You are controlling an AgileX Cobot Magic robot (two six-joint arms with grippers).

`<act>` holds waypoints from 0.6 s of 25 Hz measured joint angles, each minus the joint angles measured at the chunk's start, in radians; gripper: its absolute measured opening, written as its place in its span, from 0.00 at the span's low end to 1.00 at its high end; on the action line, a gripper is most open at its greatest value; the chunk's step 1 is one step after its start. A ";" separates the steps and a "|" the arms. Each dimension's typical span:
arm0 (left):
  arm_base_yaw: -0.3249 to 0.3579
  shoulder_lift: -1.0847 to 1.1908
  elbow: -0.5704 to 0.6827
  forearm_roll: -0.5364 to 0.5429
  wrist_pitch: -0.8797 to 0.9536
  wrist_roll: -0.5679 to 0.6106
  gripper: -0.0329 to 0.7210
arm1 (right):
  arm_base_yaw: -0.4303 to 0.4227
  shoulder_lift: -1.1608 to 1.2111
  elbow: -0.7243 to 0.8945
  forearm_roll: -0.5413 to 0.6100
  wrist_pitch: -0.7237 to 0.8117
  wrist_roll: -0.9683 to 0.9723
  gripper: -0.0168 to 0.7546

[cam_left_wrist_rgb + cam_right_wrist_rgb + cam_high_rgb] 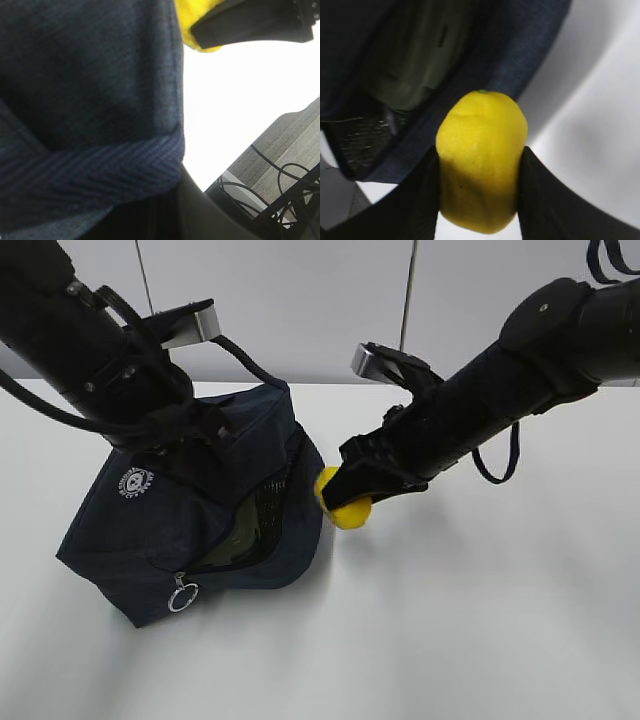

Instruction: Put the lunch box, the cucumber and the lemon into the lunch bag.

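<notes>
Lemon [481, 160] pinched, right arm [500, 400] slanting toward lunch bag [150, 530].

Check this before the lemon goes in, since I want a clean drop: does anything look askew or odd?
The bag is tipped over, its zip opening facing sideways toward the lemon rather than up. The left end effector pinches the bag's fabric, holding it that way. The right end effector grips the lemon just outside the opening. Nothing is spilled or damaged.

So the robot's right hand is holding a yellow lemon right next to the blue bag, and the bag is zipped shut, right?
Not quite. The right hand does hold the lemon beside the blue bag, but the bag is not zipped shut. The right wrist view looks straight into its open mouth, and the exterior view shows the same gap.
</notes>
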 joint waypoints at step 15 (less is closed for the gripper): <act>0.000 0.000 0.000 -0.001 0.017 0.000 0.03 | 0.010 0.135 0.000 0.581 0.091 -0.367 0.42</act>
